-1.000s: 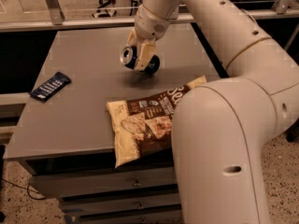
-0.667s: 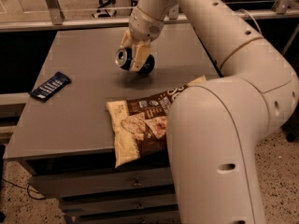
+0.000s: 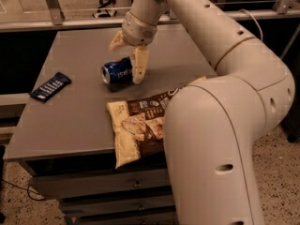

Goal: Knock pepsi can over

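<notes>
Sideways lies the pepsi can, white lettering showing, pincer spread above.

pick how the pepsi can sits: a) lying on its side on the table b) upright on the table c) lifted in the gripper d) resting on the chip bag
A: the pepsi can lies on its side on the table, silver top pointing left, with the open gripper straddling its right end from above.
</notes>
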Robot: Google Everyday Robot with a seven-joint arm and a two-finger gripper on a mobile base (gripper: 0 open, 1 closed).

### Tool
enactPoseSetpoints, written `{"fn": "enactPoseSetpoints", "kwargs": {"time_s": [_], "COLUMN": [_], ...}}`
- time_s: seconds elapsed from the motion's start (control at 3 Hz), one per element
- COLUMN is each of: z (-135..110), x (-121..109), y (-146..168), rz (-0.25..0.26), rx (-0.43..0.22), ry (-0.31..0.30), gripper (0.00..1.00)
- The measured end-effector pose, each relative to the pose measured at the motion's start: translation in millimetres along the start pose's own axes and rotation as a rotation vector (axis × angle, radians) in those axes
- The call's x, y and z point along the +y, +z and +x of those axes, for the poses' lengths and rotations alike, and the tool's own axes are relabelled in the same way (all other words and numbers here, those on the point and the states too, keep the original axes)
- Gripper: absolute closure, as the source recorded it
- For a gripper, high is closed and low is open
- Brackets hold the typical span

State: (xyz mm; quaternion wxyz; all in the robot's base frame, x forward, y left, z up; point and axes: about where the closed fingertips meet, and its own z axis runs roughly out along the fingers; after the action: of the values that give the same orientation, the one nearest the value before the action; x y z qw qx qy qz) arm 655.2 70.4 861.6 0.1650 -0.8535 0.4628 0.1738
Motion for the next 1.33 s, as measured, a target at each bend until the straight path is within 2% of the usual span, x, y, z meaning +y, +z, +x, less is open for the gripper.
{"fn": "enactPoseSetpoints", "kwargs": {"time_s": [1.0,1.33], "z": [-3.9,-0.2], "x": [10.0,11.9], "y": [18.6,14.0], "rz": [-0.055,-0.036], "rx": [0.041,0.044], "ry": [-0.026,-0.009], "gripper": [0.00,0.00]}}
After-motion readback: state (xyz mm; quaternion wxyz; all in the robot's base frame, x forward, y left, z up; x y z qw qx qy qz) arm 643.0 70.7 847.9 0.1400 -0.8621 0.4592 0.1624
